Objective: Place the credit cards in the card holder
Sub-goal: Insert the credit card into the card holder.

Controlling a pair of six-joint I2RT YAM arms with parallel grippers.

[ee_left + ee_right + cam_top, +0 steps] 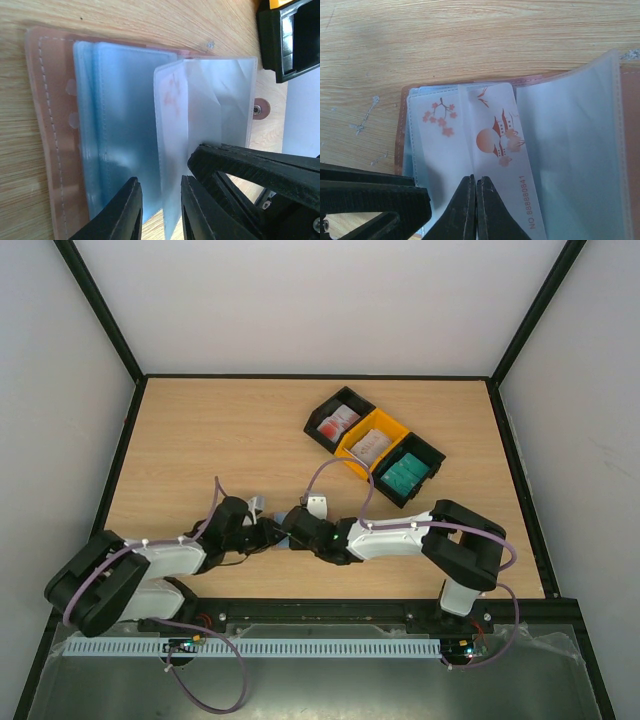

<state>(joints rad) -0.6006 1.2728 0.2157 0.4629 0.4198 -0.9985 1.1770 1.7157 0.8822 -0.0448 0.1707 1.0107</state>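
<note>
From overhead, both wrists crowd one spot on the table (200,440), well apart from the card trays (372,445); their work is hidden beneath. Left wrist: card holder (45,125) lies open; left gripper (160,187) fingers slightly apart around a frosted sleeve (220,100); can't tell if it's pinched; hold that leaf steady. Right wrist: right gripper (475,182) fingers together, tips at the red-printed card (495,145), partly under the sleeve; you want it pushed square, slowly.

Light: bright, even, from overhead; walls (300,300) washed near white in the top view.
Shadows: soft and faint on the counter (200,430), lower centre.
Glare: pale sheen on the holder (120,125), left wrist view.
Focus: wood grain and card (495,145) print sharp; fingers (462,215) at the lower edge dark, with little detail.
</note>
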